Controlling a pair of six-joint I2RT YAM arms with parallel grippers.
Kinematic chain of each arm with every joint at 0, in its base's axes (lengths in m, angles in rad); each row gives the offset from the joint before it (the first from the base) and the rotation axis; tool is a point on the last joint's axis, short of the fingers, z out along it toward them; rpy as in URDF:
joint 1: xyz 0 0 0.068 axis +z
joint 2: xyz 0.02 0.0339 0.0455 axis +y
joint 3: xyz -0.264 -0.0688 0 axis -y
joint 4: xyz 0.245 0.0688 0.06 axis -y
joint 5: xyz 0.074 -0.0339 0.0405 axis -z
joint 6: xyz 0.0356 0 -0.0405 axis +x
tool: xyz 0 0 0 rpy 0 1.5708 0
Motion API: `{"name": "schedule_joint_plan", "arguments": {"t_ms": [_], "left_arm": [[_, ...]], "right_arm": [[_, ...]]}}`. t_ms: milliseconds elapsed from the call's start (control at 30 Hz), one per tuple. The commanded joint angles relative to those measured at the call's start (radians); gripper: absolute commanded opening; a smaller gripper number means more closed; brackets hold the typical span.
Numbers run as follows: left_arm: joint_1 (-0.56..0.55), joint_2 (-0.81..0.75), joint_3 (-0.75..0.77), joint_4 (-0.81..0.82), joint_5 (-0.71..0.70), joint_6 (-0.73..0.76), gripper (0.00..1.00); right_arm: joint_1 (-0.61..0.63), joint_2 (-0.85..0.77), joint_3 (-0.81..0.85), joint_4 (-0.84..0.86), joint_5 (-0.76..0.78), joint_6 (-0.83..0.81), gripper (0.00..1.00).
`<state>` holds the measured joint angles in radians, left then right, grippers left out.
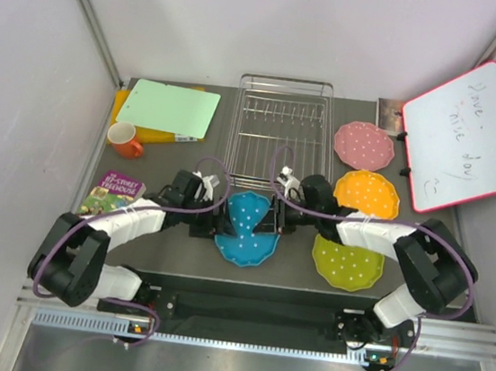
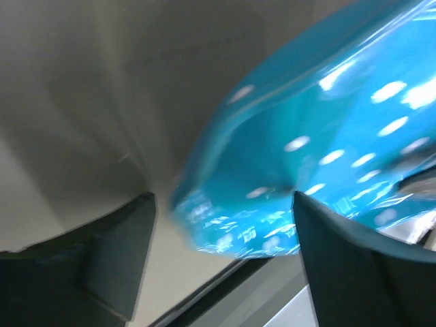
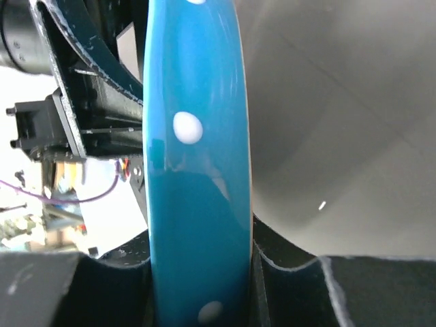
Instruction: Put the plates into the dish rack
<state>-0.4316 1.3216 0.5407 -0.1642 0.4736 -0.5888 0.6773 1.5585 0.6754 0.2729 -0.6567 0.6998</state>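
Seen from the overhead camera, my two arms meet at centre frame on a round, scalloped, white-dotted blue plate (image 1: pixel 247 231). The left gripper (image 1: pixel 221 225) is at its left rim and the right gripper (image 1: pixel 272 222) at its right rim, just below the rectangular silver wire dish rack (image 1: pixel 283 122) at top centre. Three more dotted, scalloped plates lie flat in a column at right: the pink plate (image 1: pixel 363 145) beside the rack, the orange plate (image 1: pixel 367 194) below it, and the yellow-green plate (image 1: pixel 347 263) lowest, near the blue one. At upper left sit a pale green cutting board (image 1: pixel 178 108) and an orange cup (image 1: pixel 127 140), with a colourful paperback book (image 1: pixel 111 194) lower down; a pink-framed whiteboard (image 1: pixel 467 135) leans at upper right. In the blurred left wrist view, the blue plate (image 2: pixel 306 136) fills the upper right, its rim dipping between the dark fingers (image 2: pixel 116 266). The left gripper (image 2: pixel 223 204) stands released, with a clear gap between the left-hand finger and the rim. In the right wrist view I see the blue plate (image 3: pixel 197 136) edge-on, running up the middle of the frame. The right gripper (image 3: pixel 201 262) is clenched on it, one dark finger (image 3: pixel 286 269) pressed to each face at the bottom.
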Motion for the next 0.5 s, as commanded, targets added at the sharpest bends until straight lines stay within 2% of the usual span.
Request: {"name": "schedule_joint_plan", "arguments": {"t_ms": [0,33,133,167,233,333,400,433,467], "left_arm": [[0.086,-0.106,0.163,-0.289,0.037,0.292,0.92],[0.14,-0.126,0.189,-0.338,0.051,0.302,0.96],[0.266,-0.218,0.267,-0.313,0.233,0.342,0.97],[0.272,-0.237,0.292,-0.304,0.232,0.345,0.99],[0.28,-0.283,0.378,-0.301,0.211,0.356,0.99],[0.283,-0.335,0.462,-0.267,0.142,0.368,0.99],[0.295,-0.352,0.488,-0.232,0.077,0.383,0.99],[0.318,-0.354,0.492,-0.225,0.057,0.386,0.99],[0.324,-0.354,0.495,-0.224,0.006,0.392,0.99]], "right_arm": [[-0.031,-0.155,0.222,-0.138,-0.132,-0.181,0.0],[-0.035,-0.169,0.263,-0.187,-0.135,-0.269,0.0],[-0.059,-0.17,0.468,-0.407,-0.167,-0.424,0.0],[-0.079,-0.154,0.575,-0.514,-0.17,-0.456,0.0],[-0.108,-0.132,0.669,-0.587,-0.153,-0.494,0.0],[-0.18,-0.075,0.85,-0.702,-0.014,-0.462,0.0],[-0.234,-0.038,0.967,-0.725,0.163,-0.448,0.0],[-0.237,-0.028,1.002,-0.724,0.368,-0.465,0.0],[-0.24,-0.003,1.064,-0.712,0.459,-0.485,0.0]]}}
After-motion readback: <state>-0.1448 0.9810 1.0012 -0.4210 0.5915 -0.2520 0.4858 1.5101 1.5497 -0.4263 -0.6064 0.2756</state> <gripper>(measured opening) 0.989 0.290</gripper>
